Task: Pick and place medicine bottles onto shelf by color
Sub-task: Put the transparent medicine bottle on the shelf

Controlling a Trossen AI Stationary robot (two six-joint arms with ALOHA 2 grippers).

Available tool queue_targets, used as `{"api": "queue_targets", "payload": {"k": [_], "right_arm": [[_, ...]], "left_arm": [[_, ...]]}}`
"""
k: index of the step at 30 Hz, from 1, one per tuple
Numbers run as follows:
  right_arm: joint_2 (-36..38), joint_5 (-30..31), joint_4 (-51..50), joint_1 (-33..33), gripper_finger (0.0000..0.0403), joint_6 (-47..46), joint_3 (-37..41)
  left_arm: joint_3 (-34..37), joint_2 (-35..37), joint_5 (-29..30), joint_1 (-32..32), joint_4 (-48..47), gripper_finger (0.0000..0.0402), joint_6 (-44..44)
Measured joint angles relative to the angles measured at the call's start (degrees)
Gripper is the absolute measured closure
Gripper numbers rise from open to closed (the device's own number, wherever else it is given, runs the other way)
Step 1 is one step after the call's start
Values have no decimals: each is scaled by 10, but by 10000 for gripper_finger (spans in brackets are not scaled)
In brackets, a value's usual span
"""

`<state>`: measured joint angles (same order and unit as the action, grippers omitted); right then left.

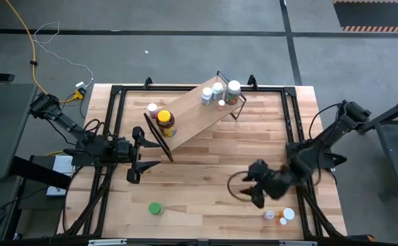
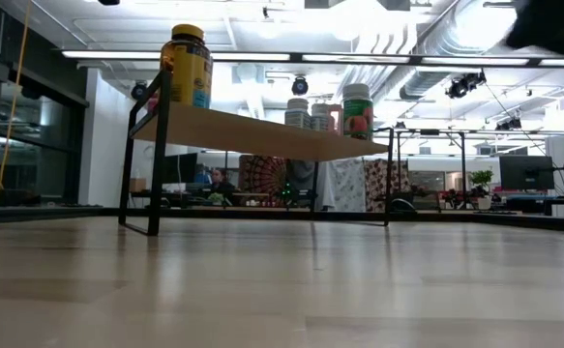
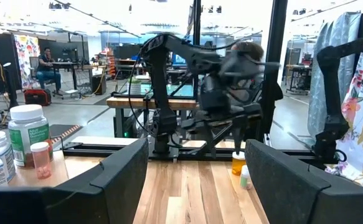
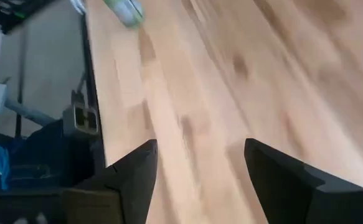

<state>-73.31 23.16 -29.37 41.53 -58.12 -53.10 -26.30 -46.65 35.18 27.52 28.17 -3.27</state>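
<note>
A long light-wood shelf [image 1: 197, 111] with black wire frame ends stands slantwise on the far half of the counter [image 1: 205, 205], its left end nearer than its right; on that left end stands an amber jar [image 1: 165, 123] with a yellow lid, and a white-capped bottle [image 1: 152, 108] sits just beside it; at the right end three white-capped bottles [image 1: 217, 89] are grouped with a tiny orange one [image 1: 222, 104]; in the low view the amber jar [image 2: 187, 66] and the far group [image 2: 357, 110] rise above the board. A green bottle [image 1: 155, 208] sits alone on the near left of the counter; a small orange bottle [image 1: 269, 215] and a white-capped one [image 1: 288, 214] sit together at the near right.

The counter is pale butcher-block wood inside a black metal frame, on a grey floor; beyond it lies an open room with ceiling lights, desks, screens and patterned cloths; a person [image 3: 45, 62] sits at a desk far off.

The left gripper [image 1: 136, 158] hovers at the left of the counter near the shelf's left end, fingers spread apart and empty; the right gripper [image 1: 256, 187] hangs over the near right, fingers apart with nothing between them. The right wrist view is smeared, so the green bottle [image 4: 124, 11] is only a streak there; the right arm is blurred in the left wrist view.
</note>
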Motion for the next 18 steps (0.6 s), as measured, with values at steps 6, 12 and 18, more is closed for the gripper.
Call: {"api": "queue_targets", "payload": {"k": [6, 12, 18], "right_arm": [[-89, -50, -183, 79, 171, -241, -118], [-188, -126, -249, 123, 171, -412, -197], [-263, -231, -290, 136, 171, -513, -219]], "left_arm": [[0, 0, 0, 0, 9, 145, -40], [0, 0, 0, 0, 8, 145, -49], [0, 0, 0, 0, 8, 145, -49]]}}
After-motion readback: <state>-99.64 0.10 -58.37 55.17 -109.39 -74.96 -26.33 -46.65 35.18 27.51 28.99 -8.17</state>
